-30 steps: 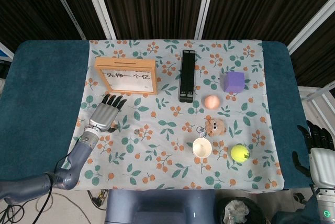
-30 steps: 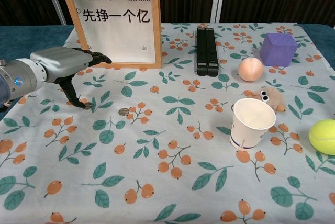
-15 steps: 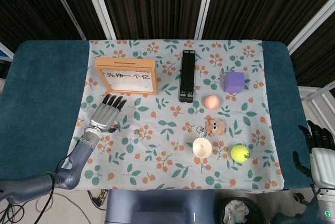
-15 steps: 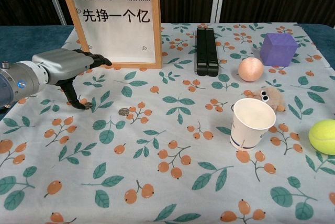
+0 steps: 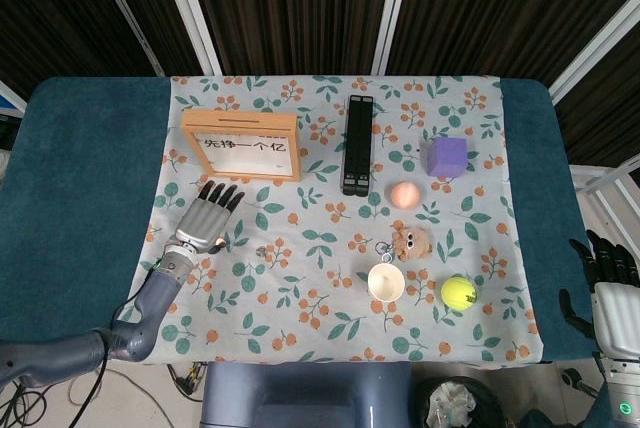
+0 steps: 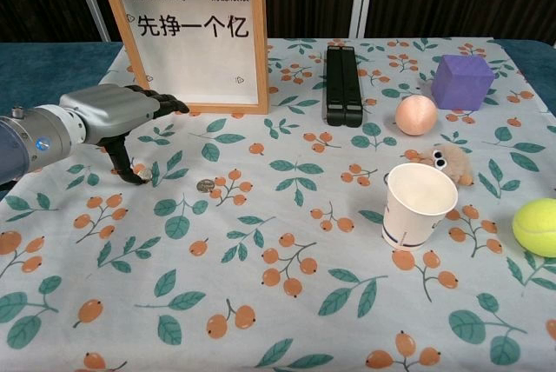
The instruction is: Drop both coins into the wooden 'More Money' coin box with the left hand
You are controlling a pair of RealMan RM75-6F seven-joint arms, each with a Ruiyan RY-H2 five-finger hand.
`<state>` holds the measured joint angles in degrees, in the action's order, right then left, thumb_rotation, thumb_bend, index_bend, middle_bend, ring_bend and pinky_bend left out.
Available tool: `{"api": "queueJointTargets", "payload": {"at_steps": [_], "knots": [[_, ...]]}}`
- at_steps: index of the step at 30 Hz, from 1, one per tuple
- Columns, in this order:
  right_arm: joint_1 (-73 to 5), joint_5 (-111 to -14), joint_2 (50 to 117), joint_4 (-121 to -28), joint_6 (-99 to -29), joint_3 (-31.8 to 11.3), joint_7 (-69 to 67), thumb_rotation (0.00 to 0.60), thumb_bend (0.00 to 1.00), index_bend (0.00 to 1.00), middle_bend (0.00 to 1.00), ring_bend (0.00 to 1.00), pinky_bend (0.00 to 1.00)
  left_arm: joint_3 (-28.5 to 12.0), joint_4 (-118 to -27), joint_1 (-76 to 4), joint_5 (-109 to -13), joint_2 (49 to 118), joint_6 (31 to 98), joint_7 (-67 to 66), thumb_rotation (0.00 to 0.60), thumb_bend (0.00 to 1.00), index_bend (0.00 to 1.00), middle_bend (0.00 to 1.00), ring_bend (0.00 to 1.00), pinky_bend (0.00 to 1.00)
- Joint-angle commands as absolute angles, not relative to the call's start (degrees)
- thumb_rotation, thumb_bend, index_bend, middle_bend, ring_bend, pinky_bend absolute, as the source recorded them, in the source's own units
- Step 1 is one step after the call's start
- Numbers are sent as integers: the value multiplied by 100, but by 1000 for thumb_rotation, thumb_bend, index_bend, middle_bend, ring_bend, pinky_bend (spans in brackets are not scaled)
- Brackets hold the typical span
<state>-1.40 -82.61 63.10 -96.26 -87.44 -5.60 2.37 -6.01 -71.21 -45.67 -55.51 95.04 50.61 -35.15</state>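
Note:
The wooden 'More Money' coin box (image 5: 241, 145) (image 6: 195, 37) stands upright at the back left of the flowered cloth. One small coin (image 6: 206, 185) (image 5: 261, 249) lies flat on the cloth in front of it. I cannot make out a second coin. My left hand (image 5: 208, 216) (image 6: 122, 116) hovers low, left of the coin and in front of the box. Its fingers stretch toward the box, and its thumb points down, its tip on the cloth. It holds nothing that I can see. My right hand (image 5: 610, 288) hangs off the table's right edge, fingers apart and empty.
A black folded stand (image 5: 357, 144), a purple cube (image 5: 447, 157), a peach ball (image 5: 404, 195), a furry toy (image 5: 410, 241), a paper cup (image 6: 418, 204) and a tennis ball (image 5: 459, 293) occupy the middle and right of the cloth.
My left hand has sunk a little, with its thumb tip staying on the cloth. The coin and my right hand have not moved.

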Motion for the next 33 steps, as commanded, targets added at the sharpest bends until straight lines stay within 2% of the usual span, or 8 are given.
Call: {"api": "queueJointTargets", "payload": {"at_steps": [1, 8, 12, 17, 20, 33], "knots": [[-141, -8265, 6310, -9629, -8740, -558, 239, 600, 512, 152, 20, 0, 0, -574, -7089, -4580, -5524, 9535, 5039, -3577, 600, 90, 54, 0, 0, 0], [-153, -8259, 6312, -9622, -8724, -564, 243, 600, 512, 152, 19, 0, 0, -597, -7073, -4624, -5400, 9612, 5009, -3668, 600, 89, 84, 0, 0, 0], [-161, -8255, 6318, -9627, -8710, -563, 253, 600, 512, 152, 20, 0, 0, -586, -7173, -4632, -5418, 9580, 4989, -3633, 600, 90, 160, 0, 0, 0], [-157, -8198, 6293, -9669, -8666, -562, 210, 600, 512, 152, 20, 0, 0, -545, -7167, -4625, -5494, 9576, 4990, -3574, 600, 104, 328, 0, 0, 0], [-161, -8180, 6273, -9691, -8644, -564, 202, 600, 511, 152, 19, 0, 0, -536, -7172, -4631, -5487, 9563, 4917, -3510, 600, 117, 384, 0, 0, 0], [-166, -8162, 6259, -9715, -8619, -558, 212, 600, 511, 152, 20, 0, 0, -503, -7146, -4625, -5674, 9582, 4920, -3300, 600, 200, 542, 0, 0, 0]]}}
